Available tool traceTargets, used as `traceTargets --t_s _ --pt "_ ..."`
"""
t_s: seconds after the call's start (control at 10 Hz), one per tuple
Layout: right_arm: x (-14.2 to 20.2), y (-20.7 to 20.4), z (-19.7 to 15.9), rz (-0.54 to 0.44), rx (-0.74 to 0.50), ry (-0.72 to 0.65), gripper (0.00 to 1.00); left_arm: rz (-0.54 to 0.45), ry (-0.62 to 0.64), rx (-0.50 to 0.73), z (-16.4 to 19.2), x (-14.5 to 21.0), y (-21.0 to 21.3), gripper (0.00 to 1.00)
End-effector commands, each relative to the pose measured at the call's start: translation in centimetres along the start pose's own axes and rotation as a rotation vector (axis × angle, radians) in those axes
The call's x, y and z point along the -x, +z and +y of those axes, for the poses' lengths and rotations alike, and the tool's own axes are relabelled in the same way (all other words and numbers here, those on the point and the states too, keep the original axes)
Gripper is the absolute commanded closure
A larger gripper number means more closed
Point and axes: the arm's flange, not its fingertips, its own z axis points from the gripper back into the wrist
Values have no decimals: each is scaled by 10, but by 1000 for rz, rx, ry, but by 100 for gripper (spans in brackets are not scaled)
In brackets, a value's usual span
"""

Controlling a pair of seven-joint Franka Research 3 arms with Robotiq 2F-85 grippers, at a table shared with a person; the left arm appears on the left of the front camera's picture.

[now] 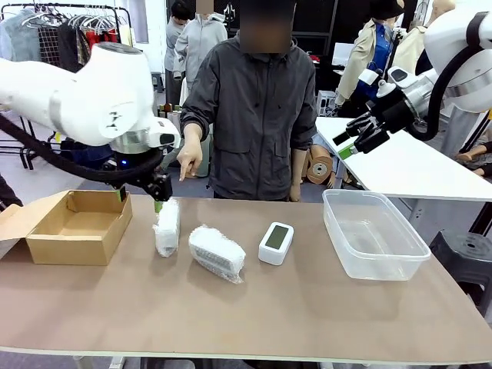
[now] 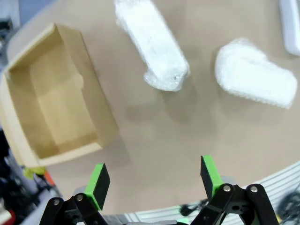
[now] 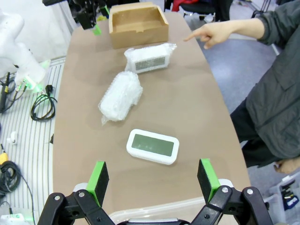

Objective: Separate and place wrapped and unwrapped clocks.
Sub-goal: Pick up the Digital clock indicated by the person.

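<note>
Nearest you, front view: middle bundle [image 1: 217, 252] on the counter [image 1: 254, 315]. The left bundle [image 1: 167, 227] lies beside the cardboard box [image 1: 73, 250], the bare clock [image 1: 276, 243] short of the clear tub [image 1: 354, 192]. Left gripper [image 1: 158, 198] hangs high between the box and the left bundle; right gripper [image 1: 350, 142] is raised well clear.

Left wrist view: jaws apart, empty.

Right wrist view: jaws apart, clock ahead.

Handling, as judged: bundles are light, soft and slippery, so pinch yours across the narrow middle. Clock is rigid; take its long sides. Open counter all round; mind the box wall.
</note>
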Motion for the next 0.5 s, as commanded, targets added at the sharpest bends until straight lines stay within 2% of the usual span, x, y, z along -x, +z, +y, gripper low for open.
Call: traceTargets --t_s 0.0,0.1,0.2,0.3,0.4 --pt "-1 0 0 0 4 3 0 56 178 81 -10 -33 -13 0" --pt "-1 0 0 0 4 3 0 81 241 110 -13 -44 -26 0" --pt "-1 0 0 0 4 3 0 56 272 84 -12 -53 -37 0" --pt "-1 0 0 0 4 3 0 -50 202 103 -8 -56 -44 0" --pt "-1 0 0 0 4 3 0 -122 177 67 -9 -63 -50 0"
